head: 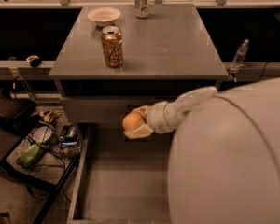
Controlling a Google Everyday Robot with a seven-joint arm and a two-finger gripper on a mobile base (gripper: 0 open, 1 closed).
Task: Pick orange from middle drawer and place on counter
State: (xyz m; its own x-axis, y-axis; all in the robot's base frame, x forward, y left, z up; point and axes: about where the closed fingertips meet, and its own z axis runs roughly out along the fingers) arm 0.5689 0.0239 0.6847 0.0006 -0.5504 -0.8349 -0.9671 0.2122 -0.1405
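Note:
My gripper (134, 122) is shut on the orange (132, 121), a small round fruit held between its pale fingers. It hangs above the open middle drawer (126, 181), in front of the grey drawer front just below the counter's front edge. The counter (177, 45) is the broad flat grey top behind and above the gripper. My white arm reaches in from the lower right and hides the drawer's right side.
A gold-orange drink can (112, 46) stands near the counter's front left. A pale bowl (104, 16) and a silver can (142, 2) sit at the back. A water bottle (240, 54) stands on the right ledge. Cables and clutter (46, 141) lie on the floor at left.

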